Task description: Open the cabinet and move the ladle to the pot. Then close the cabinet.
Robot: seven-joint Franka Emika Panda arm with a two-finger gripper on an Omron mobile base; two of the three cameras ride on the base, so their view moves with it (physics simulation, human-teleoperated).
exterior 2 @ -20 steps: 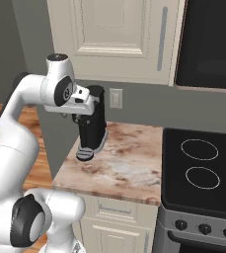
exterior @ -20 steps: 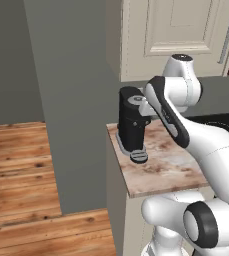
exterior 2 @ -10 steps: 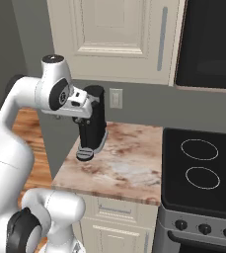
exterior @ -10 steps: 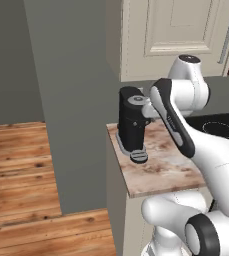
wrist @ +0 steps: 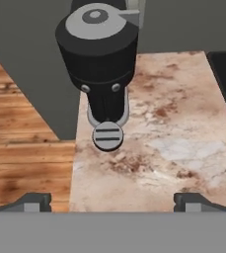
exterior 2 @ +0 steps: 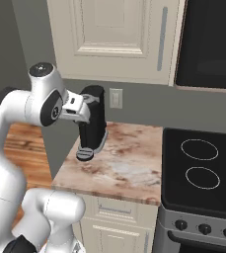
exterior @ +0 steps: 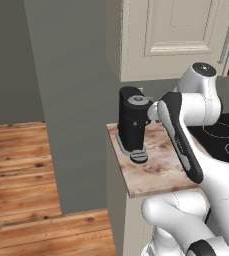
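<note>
Hand view looks down on the marbled desk (wrist: 183, 123), where a black coffee machine (wrist: 97, 59) stands near the left edge. The tool's (wrist: 112, 201) two finger tips sit far apart, wide and holding nothing. Up on the wall, the cabinet (exterior 2: 117, 37) has its door closed, seemingly flush, silver bar handle (exterior 2: 161, 38) at its right side beside the microwave (exterior 2: 210, 44).
</note>
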